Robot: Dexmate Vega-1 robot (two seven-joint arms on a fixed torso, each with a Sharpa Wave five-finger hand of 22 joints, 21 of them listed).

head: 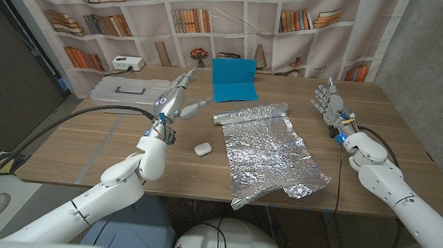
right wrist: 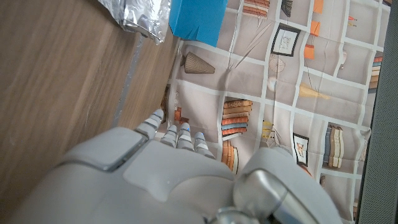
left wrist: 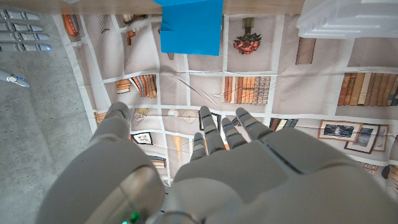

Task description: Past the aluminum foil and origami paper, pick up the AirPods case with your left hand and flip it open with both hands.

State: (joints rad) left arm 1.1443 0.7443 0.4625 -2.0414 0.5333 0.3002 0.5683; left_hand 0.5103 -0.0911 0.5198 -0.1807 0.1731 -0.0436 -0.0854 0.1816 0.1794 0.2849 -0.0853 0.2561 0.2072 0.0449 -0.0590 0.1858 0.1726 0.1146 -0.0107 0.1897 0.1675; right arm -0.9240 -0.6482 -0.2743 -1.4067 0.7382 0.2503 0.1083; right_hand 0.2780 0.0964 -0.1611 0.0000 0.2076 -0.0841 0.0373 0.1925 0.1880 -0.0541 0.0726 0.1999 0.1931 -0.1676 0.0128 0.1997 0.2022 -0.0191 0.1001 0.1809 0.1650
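Two hands raised over a wooden table (head: 69,148) with a brown, streaky grain. Left hand (head: 178,97) is lifted above the table's left-middle, fingers spread and reaching away from the robot, nothing in them. Right hand (head: 330,103) stands at the right side, palm upright, fingers apart and pointing forward, holding nothing.

AirPods case (head: 202,149): small, white, smooth, a rounded pebble shape. It lies on bare wood just left of the foil, nearer the robot than the left hand, clear of both hands. Its long axis runs roughly left to right across the table, slightly slanted; which end the lid faces is too small to tell.

Aluminum foil (head: 271,152): one large crinkled silver sheet, mid-table, with ragged edges, its far end curled into a loose roll.

Origami paper (head: 234,80): flat, matte blue, folded so the far part stands up, just beyond the foil.

Far left lies a pale translucent plastic box (head: 133,90), flat and oblong. Behind the table hangs a cloth backdrop (head: 277,17) printed with bookshelves.
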